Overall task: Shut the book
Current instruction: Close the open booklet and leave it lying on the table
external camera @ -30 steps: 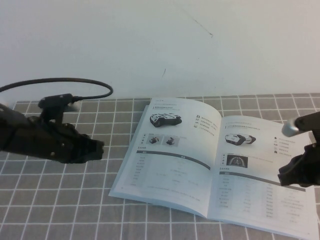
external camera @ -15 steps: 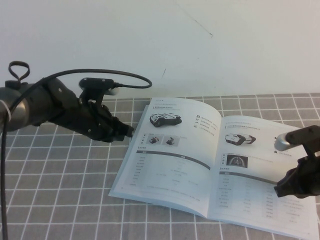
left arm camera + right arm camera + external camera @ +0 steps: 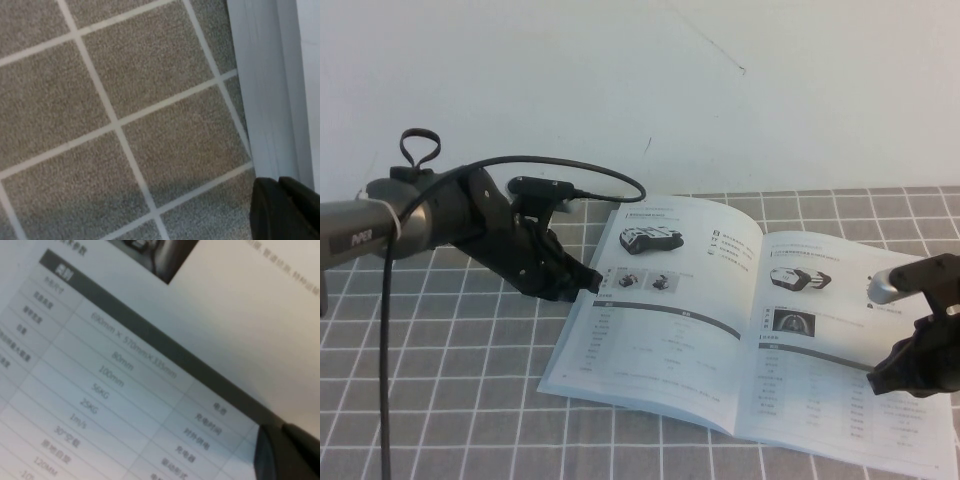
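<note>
An open book (image 3: 720, 300) with printed white pages lies flat on the grey checked cloth, right of centre. My left gripper (image 3: 588, 283) is shut and empty, its tip low at the outer edge of the left page. In the left wrist view that page edge (image 3: 270, 75) runs beside the closed gripper (image 3: 279, 200). My right gripper (image 3: 878, 380) is shut with nothing in it, over the outer part of the right page. The right wrist view shows the printed table on the page (image 3: 150, 340) close under the gripper (image 3: 282, 445).
The grey checked cloth (image 3: 450, 400) covers the table out to the white wall (image 3: 620, 90) behind. A black cable (image 3: 570, 165) loops above the left arm. The book's right page reaches nearly to the high view's right border.
The left arm has swung right from the far left to the book's left edge. The right gripper has shifted slightly left and lower over the right page.
</note>
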